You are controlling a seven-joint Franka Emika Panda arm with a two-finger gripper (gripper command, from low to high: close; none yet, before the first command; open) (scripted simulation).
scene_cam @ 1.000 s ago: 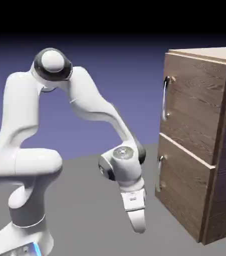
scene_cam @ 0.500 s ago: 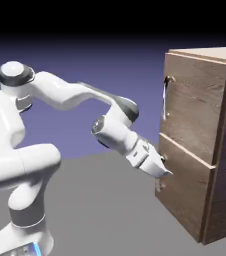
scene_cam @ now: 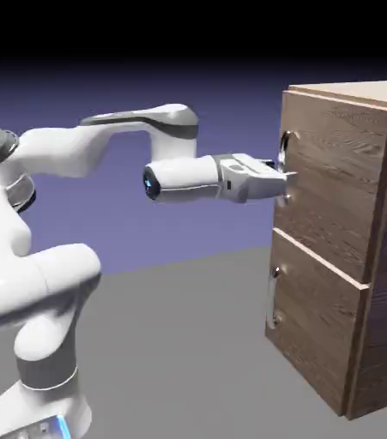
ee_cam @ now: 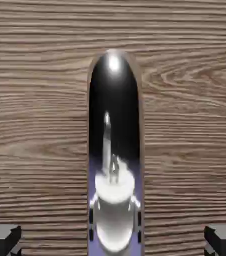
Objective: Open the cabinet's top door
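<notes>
At the cabinet (scene_cam: pixel 342 240) front, the gripper (scene_cam: pixel 280 178) has swung up from table level to the top door (scene_cam: pixel 329 184) handle (scene_cam: pixel 284 167); fingers (ee_cam: pixel 2 239) stand apart astride it, grasp unconfirmed, door shut.

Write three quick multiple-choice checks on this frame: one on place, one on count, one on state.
1. Where is the hand?
A. at the top door's handle
B. at the shorter handle below
C. down by the table

2. How many doors does the cabinet front have?
A. one
B. two
C. three

3. The top door is:
A. swung wide open
B. shut
C. lying on the floor

Key:
1 A: the hand is level at that handle, and the hand view shows the bar between its fingertips.
2 B: the top door sits over one lower door.
3 B: its panel lies flush with the cabinet front.
</notes>
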